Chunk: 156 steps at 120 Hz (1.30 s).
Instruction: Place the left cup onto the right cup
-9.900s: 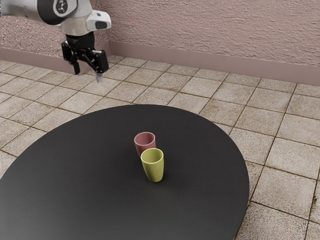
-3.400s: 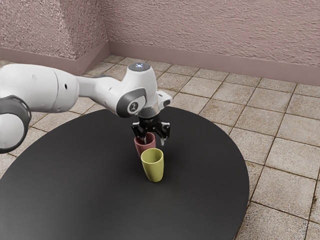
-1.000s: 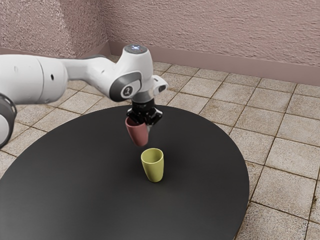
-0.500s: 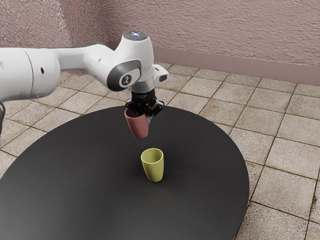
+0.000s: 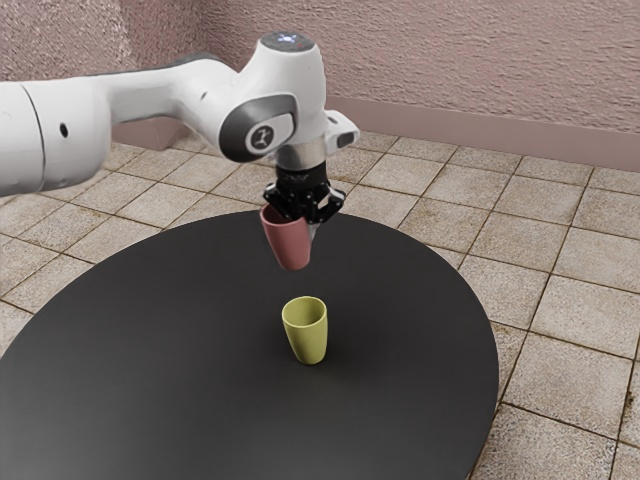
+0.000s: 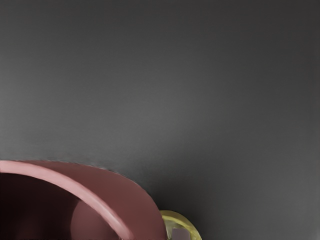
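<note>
The round black table (image 5: 150,380) spreads under me over a tiled floor (image 5: 560,250), and in the wrist view its dark top (image 6: 175,90) takes up most of what lies below my hand. My white arm (image 5: 150,100) comes in from the exterior view's left, with the wrist higher and further toward that view's right than half a second ago. The pink cup (image 5: 288,243) has come up with it. About ten seconds ago it stood on the table touching the yellow-green cup (image 5: 305,330); now it hangs in the air, well clear of the tabletop, tilted so its base leans toward the exterior view's right. It sits above the yellow-green cup and a little to the exterior view's left of it, with a clear gap between the two. The yellow-green cup stands upright on the table where it was at the start. From my wrist, the pink cup's rim and wall (image 6: 75,200) curve close beneath the hand, and part of the yellow-green rim (image 6: 180,227) peeks out just past it. My gripper (image 5: 303,215) is clamped on the pink cup's rim, the black fingers (image 5: 316,208) drawn close together with the cup wall pinched between them.
</note>
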Motion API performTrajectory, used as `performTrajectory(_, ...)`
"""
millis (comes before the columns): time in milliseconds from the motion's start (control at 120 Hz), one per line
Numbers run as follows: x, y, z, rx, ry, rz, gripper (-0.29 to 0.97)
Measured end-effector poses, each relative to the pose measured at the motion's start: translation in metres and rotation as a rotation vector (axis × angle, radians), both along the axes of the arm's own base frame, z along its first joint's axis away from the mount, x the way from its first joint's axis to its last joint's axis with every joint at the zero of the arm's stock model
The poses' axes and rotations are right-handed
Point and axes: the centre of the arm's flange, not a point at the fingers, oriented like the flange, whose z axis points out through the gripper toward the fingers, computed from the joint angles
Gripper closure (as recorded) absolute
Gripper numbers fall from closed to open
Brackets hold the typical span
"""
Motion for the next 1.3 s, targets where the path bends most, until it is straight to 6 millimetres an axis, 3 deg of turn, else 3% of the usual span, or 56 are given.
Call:
performTrajectory(208, -0.01, -0.022, -0.003, -0.005, 0.02, 0.0, 0.79)
performTrajectory(483, -0.016, -0.033, -0.006, -0.011, 0.029, 0.033, 0.79)
performTrajectory(908, -0.037, -0.035, -0.017, 0.01, 0.051, 0.088, 0.79)
performTrajectory(1300, -0.033, -0.031, -0.026, 0.007, 0.051, 0.127, 0.79)
